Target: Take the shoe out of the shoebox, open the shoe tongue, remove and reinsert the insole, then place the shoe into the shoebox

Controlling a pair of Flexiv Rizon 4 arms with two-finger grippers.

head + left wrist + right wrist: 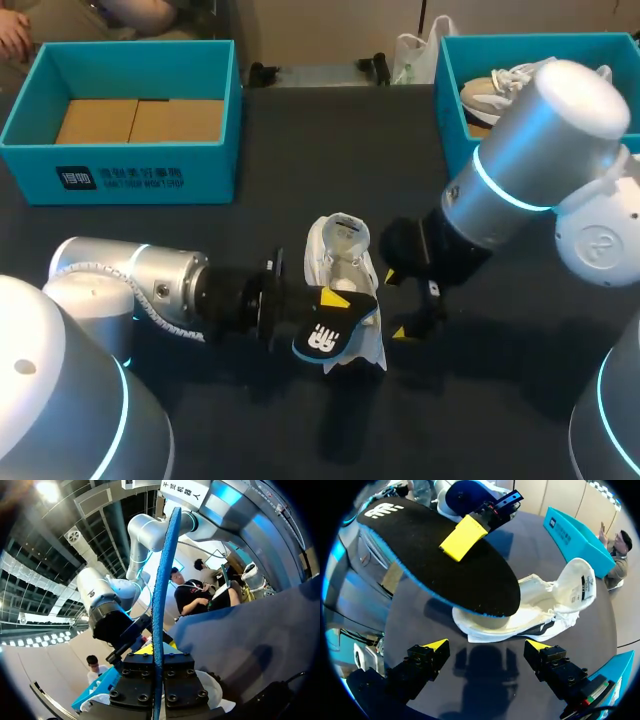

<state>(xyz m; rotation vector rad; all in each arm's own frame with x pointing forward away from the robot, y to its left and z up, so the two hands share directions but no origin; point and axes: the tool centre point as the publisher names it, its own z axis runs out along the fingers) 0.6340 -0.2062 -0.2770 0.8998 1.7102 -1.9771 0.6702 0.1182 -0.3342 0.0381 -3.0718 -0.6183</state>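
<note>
Over the shoe (345, 262), mid-surface (480, 400), your left pincer (332, 298) was pinching the insole (325, 338) across its faces at about mid-length. The logo end pointed back toward the robot's side. The rounded front end hung just above the shoe's mouth, not touching it as far as I could tell. The shoe sat on its sole with the tongue (580, 582) folded forward, clear of the opening. Your right pincer (487, 647) was spread wide, holding nothing, low and just beside the shoe. My read: the insole was out and reinsertion was the step in hand, so roughly the back half of the task was left. To do it well, you needed to brace the shoe first. Nothing was holding it, and a light shoe on a smooth surface would likely skate under any push, so the right pincer should have taken a side wall or the heel collar. Then you needed to line the insole's long axis up with the shoe, tip the front end down, and feed it under the tongue toward the toe, slowly, since thin foam probably buckles if shoved. A mid-length grip meant the fingers would likely meet the collar before the insole seated, so the plan was to feed, let go, then press the heel end flat. The tongue flopping back was the thing to watch. The empty shoebox (150, 170) sat well apart at far left.
</note>
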